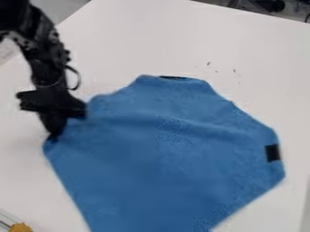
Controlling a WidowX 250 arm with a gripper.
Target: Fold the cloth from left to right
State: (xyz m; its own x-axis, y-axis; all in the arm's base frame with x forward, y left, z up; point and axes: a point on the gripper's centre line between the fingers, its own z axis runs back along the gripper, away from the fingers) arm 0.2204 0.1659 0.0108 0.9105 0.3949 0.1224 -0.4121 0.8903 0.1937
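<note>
"Camera view, nearest edge first: what is seen there?"

"The blue cloth is cut off by the bottom edge. In the lower left corner, a small yellow-orange thing is partly shown, apart from the cloth."

"And where is the cloth placed, relative to the gripper?"

"Mostly to the right of it. The cloth's left corner is met by the gripper's tip, and the rest is spread out across the middle of the white table."

"Is anything pinched?"

"That cannot be told. The gripper is pointed down at the corner, but whether it is spread or pressed together is not made clear."

"How is the cloth laid?"

"Mostly flat, with a low ridge raised across its upper part. A black patch is seen near its right edge, and a dark strip at its far edge."

"And farther off?"

"A few dark specks are scattered on the table beyond the cloth. Past the table's far edge, some dark objects are seen."
</note>
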